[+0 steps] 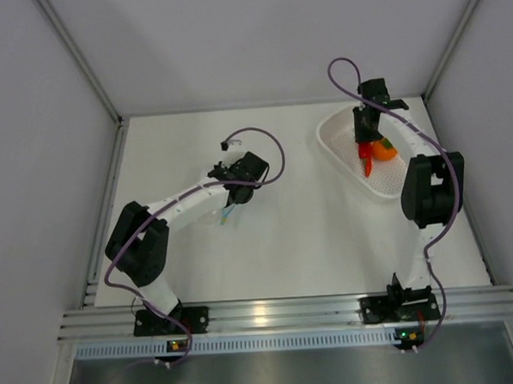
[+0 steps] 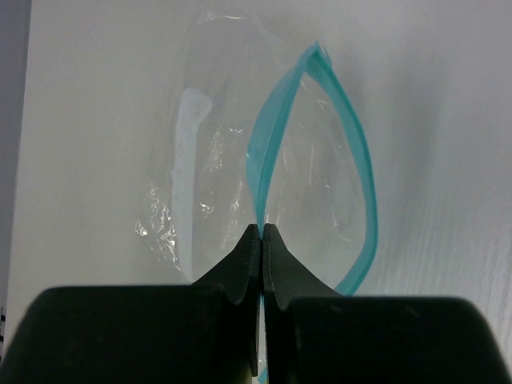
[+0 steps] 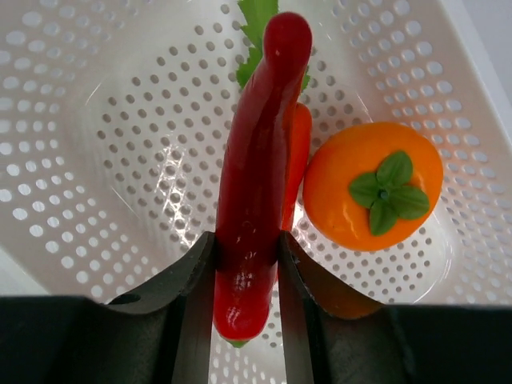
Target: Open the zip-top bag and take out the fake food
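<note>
the white table (image 1: 311, 241) shows whole only in the top view, with the left arm (image 1: 180, 205) bent toward the middle and the right arm (image 1: 428, 183) reaching to the far right corner. there the white perforated basket (image 1: 329, 136) sits, and the right wrist view fills with its holed wall (image 3: 96, 120).

the zip-top bag (image 1: 227, 214) is a faint sliver under the left arm from above. the left wrist view shows it properly (image 2: 216, 160): clear crinkled plastic hanging from the gripper, its blue zip strip (image 2: 360, 160) parted into a loop.

in the basket lies the orange (image 3: 372, 188) with its green top. the carrot (image 3: 298, 152) is mostly hidden behind the chili pepper (image 3: 256, 160).

the left gripper (image 2: 262, 232) has its fingers pressed tight together, pinching one lip of the bag. the right gripper (image 3: 246, 248) stands partly open, letting go of the chili's lower end, over the basket.
</note>
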You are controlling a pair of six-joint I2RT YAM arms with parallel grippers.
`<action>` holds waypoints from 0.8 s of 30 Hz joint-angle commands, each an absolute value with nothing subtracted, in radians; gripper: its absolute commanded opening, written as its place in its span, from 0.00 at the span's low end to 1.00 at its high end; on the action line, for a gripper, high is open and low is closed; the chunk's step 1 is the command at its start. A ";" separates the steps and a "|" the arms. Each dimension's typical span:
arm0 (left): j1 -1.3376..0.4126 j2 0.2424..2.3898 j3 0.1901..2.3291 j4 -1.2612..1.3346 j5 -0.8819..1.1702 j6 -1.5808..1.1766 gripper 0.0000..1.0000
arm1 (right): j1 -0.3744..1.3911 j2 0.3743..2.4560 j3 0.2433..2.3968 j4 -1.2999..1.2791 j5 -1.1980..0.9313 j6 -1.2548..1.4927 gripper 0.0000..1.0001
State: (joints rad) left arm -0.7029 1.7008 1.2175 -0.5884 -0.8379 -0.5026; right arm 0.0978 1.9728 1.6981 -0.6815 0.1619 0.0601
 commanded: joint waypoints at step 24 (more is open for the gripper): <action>-0.638 1.798 1.394 -0.618 -0.724 -0.463 0.13 | 0.130 1.136 1.037 -0.218 -0.431 0.405 0.99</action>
State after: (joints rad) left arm -0.6464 1.8072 1.3579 -0.6098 -0.7414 -0.4698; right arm 0.1299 1.2446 1.1587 -0.4488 -0.2115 0.2584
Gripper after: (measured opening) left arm 0.120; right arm 0.992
